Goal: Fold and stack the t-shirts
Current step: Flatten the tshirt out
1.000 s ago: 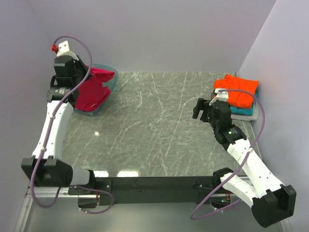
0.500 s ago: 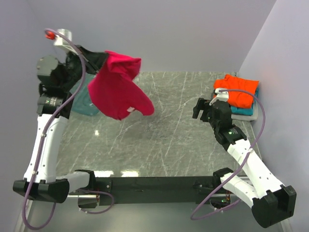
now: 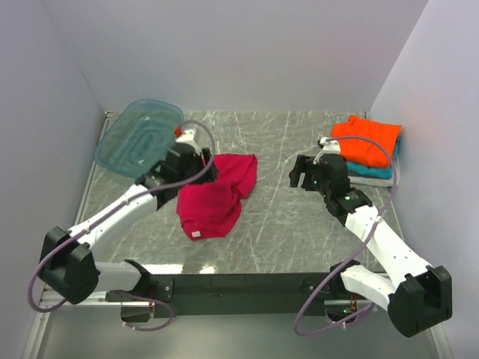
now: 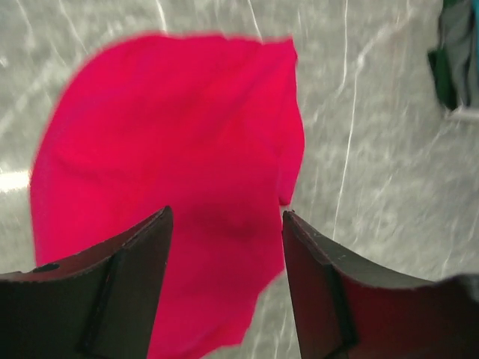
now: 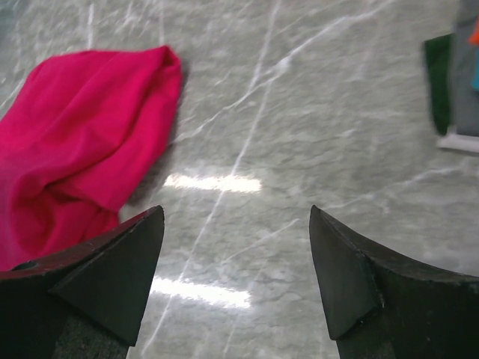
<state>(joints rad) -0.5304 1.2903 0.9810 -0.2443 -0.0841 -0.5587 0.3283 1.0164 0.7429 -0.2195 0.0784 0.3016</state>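
Both sets of jaws gape, empty: left gripper over the crumpled crimson shirt, right gripper nr it – a pinch cd snag doubled layers, bad fold

Inventory: five t-shirts, namely one crimson t-shirt, one orange t-shirt, one teal t-shirt, one grey-white t-shirt and one dark green t-shirt; one translucent tub; one counter; and two end effectors, the left end effector and the right end effector.
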